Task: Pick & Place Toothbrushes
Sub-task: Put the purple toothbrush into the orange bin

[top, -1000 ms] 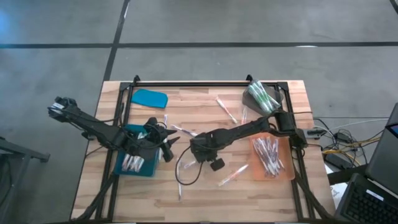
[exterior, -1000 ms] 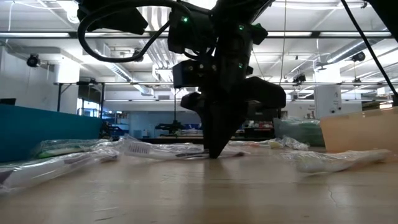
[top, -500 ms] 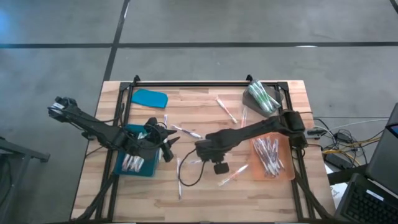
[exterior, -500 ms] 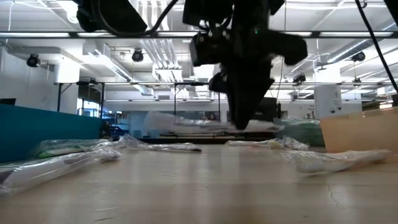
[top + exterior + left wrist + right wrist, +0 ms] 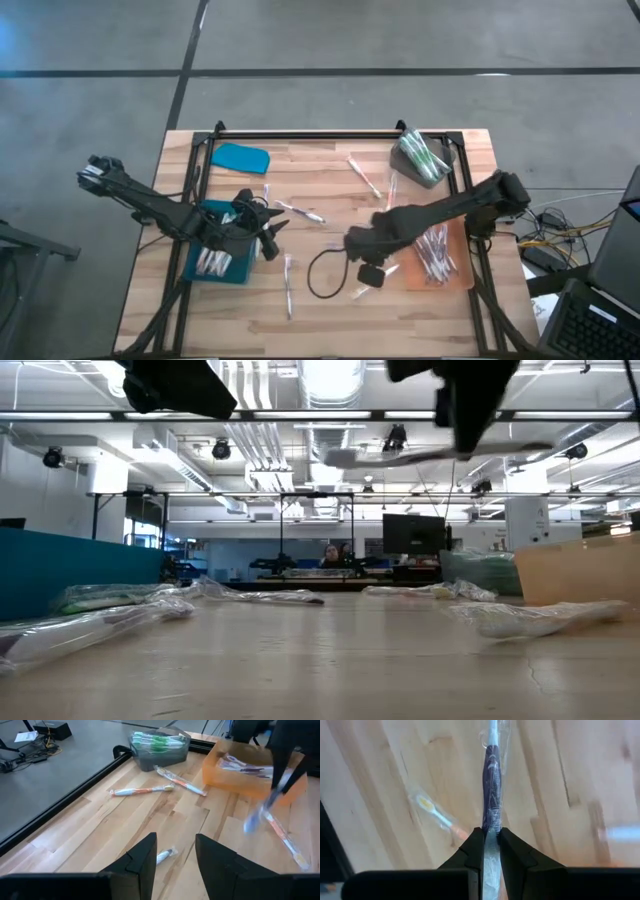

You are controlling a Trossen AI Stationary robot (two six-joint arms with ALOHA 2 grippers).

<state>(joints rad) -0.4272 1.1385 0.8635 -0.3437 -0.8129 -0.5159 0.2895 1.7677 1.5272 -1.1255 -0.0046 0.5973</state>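
The right gripper [image 5: 490, 840] hangs above the table [image 5: 330, 310] centre, at about 9 o'clock of the orange tray [image 5: 462, 275], clamped on a wrapped toothbrush [image 5: 491, 795]. The left gripper [image 5: 172, 851] sits with jaws partly apart, holding nothing, at 3 o'clock of the teal tray [image 5: 194, 270]

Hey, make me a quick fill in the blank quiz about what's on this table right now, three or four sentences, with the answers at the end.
1. The right gripper is shut on a wrapped ____.
2. The left gripper waits above the ____ tray, its fingers apart.
3. The green-handled toothbrushes lie in the ____ tray at the table's far right corner.
4. The orange tray sits on the table's ____ side in the high view.

Missing words: toothbrush; blue; grey; right
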